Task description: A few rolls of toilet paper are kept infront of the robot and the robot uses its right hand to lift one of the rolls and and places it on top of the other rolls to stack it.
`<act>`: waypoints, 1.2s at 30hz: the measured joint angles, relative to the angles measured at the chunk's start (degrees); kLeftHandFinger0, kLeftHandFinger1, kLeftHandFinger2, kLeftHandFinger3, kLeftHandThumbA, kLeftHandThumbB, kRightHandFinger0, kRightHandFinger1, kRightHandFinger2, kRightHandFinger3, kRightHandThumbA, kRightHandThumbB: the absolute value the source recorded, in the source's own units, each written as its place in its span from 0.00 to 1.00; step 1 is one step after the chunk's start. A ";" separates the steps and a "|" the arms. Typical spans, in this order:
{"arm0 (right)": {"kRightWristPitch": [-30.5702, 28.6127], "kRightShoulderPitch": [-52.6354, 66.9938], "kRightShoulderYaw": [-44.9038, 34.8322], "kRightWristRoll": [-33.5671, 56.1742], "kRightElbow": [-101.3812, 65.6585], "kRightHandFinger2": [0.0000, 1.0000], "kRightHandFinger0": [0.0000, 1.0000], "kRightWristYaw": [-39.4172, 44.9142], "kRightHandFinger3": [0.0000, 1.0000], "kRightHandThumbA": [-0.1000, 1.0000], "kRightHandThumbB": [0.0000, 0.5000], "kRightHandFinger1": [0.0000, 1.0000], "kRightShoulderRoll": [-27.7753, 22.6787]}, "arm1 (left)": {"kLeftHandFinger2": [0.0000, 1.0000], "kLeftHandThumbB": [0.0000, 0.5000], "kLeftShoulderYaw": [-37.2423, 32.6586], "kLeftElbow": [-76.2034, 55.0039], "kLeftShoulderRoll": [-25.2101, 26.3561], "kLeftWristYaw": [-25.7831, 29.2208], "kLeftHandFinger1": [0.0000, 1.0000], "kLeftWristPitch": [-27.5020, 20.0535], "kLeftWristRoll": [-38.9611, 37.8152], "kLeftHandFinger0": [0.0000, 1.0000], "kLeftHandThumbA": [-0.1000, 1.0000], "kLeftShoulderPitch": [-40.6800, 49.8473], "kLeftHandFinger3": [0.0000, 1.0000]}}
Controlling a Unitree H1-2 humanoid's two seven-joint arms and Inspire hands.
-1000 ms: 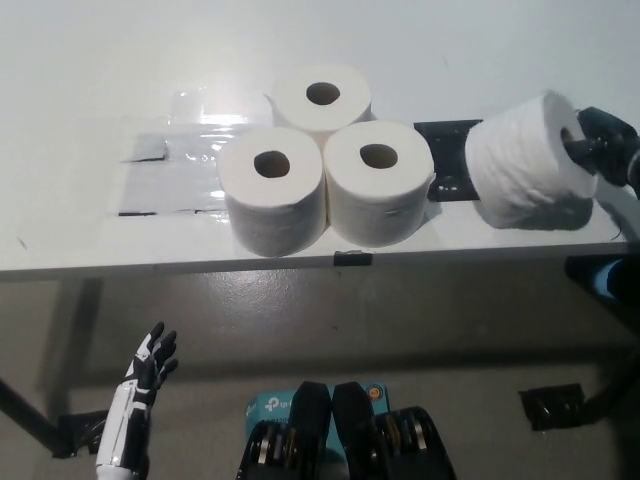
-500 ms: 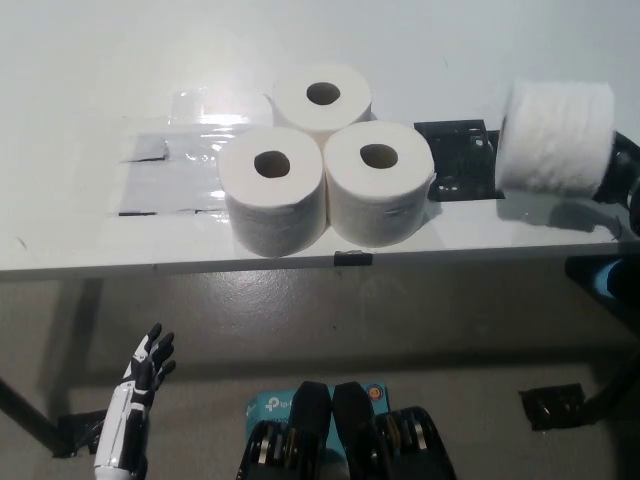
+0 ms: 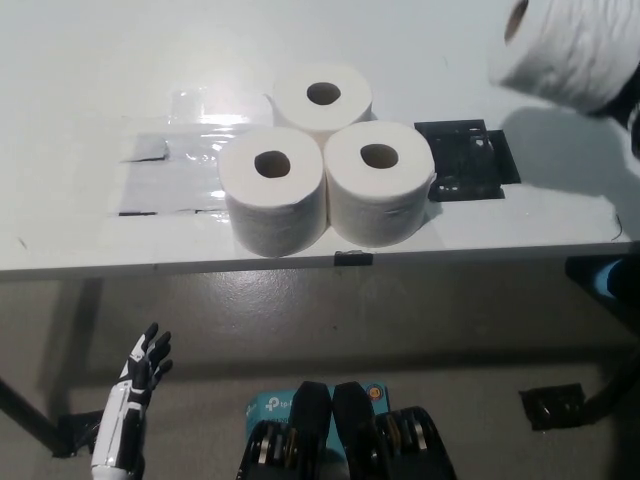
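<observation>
Three white toilet paper rolls stand on end in a tight cluster on the white table (image 3: 80,80): a back roll (image 3: 322,95), a front left roll (image 3: 272,188) and a front right roll (image 3: 379,182). A fourth roll (image 3: 565,50) hangs tilted in the air at the top right, well above the table and to the right of the cluster. My black right hand (image 3: 631,112) is shut on it, and only a sliver of the hand shows at the right edge behind the roll. My white left hand (image 3: 138,385) rests open at the lower left, below the table edge.
A black rectangular patch (image 3: 466,160) lies on the table right of the cluster, under the lifted roll's shadow. Shiny clear tape (image 3: 170,170) covers the table left of the rolls. A small black clip (image 3: 352,258) sits on the table's front edge.
The right hand has raised the fourth roll off the table's right end, up and slightly back, tilting it. The left hand has barely moved.
</observation>
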 measured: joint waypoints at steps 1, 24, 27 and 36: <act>0.13 -0.40 0.35 0.05 -0.07 0.00 0.00 0.07 0.00 0.81 0.12 0.00 0.00 | 1.00 0.43 0.00 0.00 0.00 -0.01 1.00 0.00 -0.04 1.00 1.00 -0.01 1.00; 0.44 -6.50 23.51 -4.62 -6.44 0.21 0.00 -2.62 1.00 0.60 0.05 0.00 8.98 | 1.00 0.36 -0.06 0.00 -0.01 -0.18 1.00 -0.05 -1.16 1.00 1.00 -0.13 1.00; 0.47 -7.34 24.47 -5.20 -6.41 0.26 0.00 -3.53 0.60 0.58 0.04 0.00 9.65 | 1.00 0.36 -0.09 0.00 0.00 -0.18 1.00 -0.05 -1.22 1.00 1.00 -0.21 1.00; 0.21 -9.67 29.43 -7.66 -5.92 0.22 0.00 -5.27 0.52 0.62 0.08 0.00 10.48 | 1.00 0.36 -0.50 -0.07 0.00 -0.19 1.00 -0.03 -1.27 1.00 1.00 -0.37 1.00</act>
